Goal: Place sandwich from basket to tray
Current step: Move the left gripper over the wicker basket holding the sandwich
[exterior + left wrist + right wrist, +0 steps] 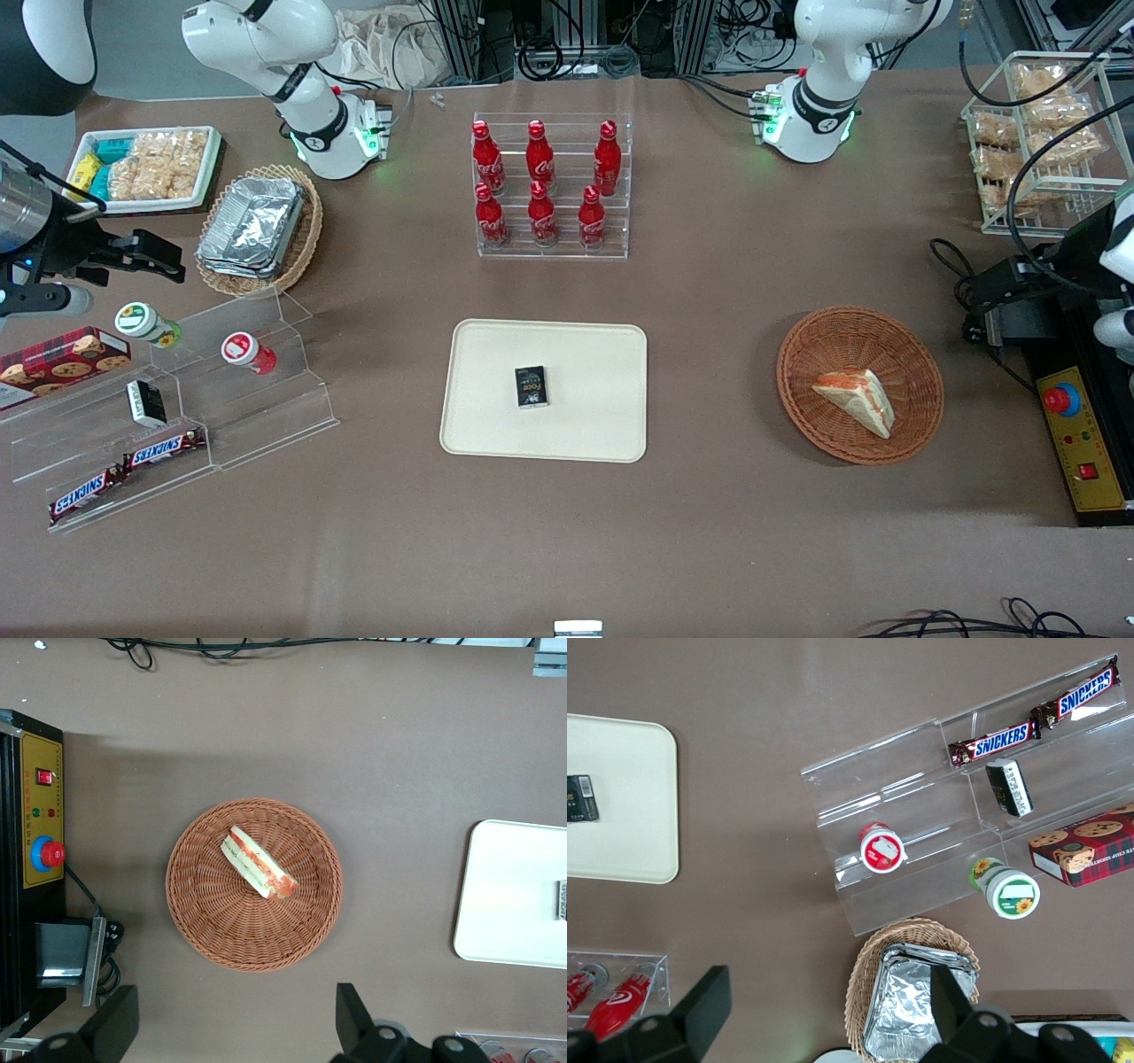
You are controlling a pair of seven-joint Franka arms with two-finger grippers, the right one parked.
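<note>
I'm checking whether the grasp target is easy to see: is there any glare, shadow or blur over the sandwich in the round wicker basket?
Front view: the white-bread sandwich wedge in the reddish-brown round wicker basket is evenly lit, with no glare. Left wrist view: the sandwich is sharp, its orange-red and green filling plain, with only a soft shadow beside the basket; the open gripper is above it, its dark fingers slightly blurred.

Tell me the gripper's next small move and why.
Probably lower straight down toward the sandwich. The gripper hovers open and empty above the basket, jaws spread wide, while the sandwich lies untouched in the basket's middle and the tray waits nearby.
</note>
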